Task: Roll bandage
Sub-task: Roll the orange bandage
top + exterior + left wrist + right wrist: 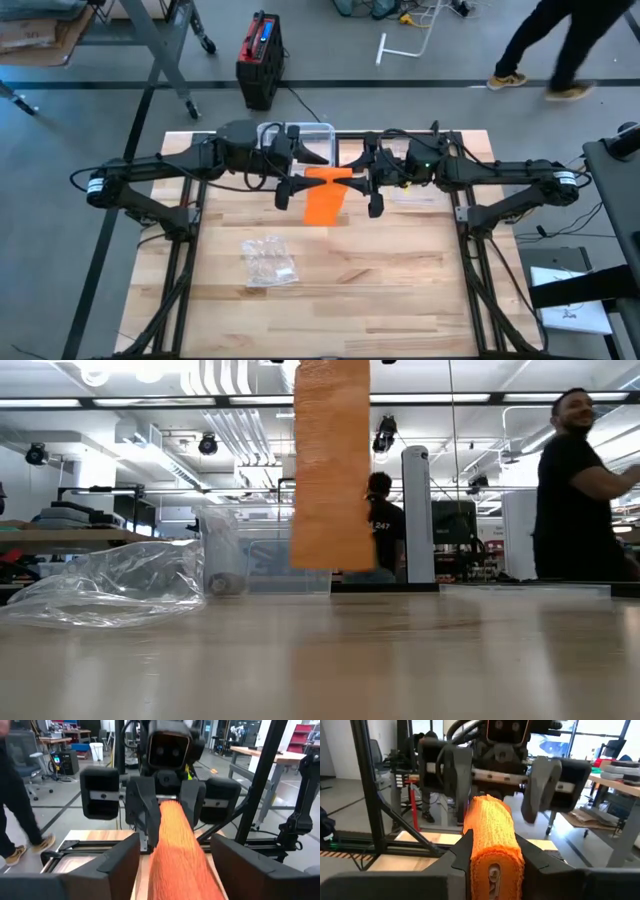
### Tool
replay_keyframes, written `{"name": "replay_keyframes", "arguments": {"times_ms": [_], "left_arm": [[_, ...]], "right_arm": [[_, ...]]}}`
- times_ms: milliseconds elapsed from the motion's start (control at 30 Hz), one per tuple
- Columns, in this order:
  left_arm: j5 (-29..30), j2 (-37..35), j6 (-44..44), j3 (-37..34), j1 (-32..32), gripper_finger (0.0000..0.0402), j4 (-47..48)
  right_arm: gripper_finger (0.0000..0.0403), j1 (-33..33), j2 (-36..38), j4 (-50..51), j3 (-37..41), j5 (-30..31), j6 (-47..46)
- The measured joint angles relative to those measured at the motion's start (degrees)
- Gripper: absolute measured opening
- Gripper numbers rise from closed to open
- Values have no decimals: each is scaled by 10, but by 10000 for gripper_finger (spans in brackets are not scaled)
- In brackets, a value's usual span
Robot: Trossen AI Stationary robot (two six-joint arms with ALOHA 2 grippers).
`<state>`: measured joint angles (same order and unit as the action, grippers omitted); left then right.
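High view: both arms reach in from the table (400,290) sides and meet above its far middle. The right gripper (372,188) and the left gripper (288,184) face each other, with the orange bandage (324,196) between them; a rolled part spans the gap and a loose flat tail lies toward the near side, below both claws. A clear plastic bag (268,262) rests on the wood nearer the front, on the left gripper's side and well apart from it. A clear container (300,135) sits behind the left gripper at the far edge. Low view: the bandage tail (330,465) hangs straight down from above the frame, its lower edge off the tabletop; the plastic bag (115,588) lies on the table to one side; people stand in the room beyond. Left wrist view: the left gripper's fingers (117,865) are spread wide, released, with the bandage (177,850) running between them without visible contact, leading to the right gripper (167,812) opposite. Right wrist view: the right gripper (492,862) is clenched on the rolled end of the bandage (492,835), fingers tight on both sides; the left gripper (495,790) stands beyond, its fingers clear of the roll.
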<state>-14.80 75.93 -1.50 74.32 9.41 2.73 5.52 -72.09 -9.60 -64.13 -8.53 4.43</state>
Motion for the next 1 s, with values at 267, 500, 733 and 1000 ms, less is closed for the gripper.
{"name": "replay_keyframes", "arguments": {"times_ms": [267,500,733,1000], "left_arm": [[-2,-2,8,0,1,244,-7],[-2,5,23,0,1,295,-5],[-2,5,25,0,1,296,-4],[-2,2,38,0,1,280,-1]], "right_arm": [[83,0,0,-4,1,1,3],[80,0,0,-3,1,2,7],[80,0,5,-1,1,2,7],[79,0,5,9,1,2,6]]}}
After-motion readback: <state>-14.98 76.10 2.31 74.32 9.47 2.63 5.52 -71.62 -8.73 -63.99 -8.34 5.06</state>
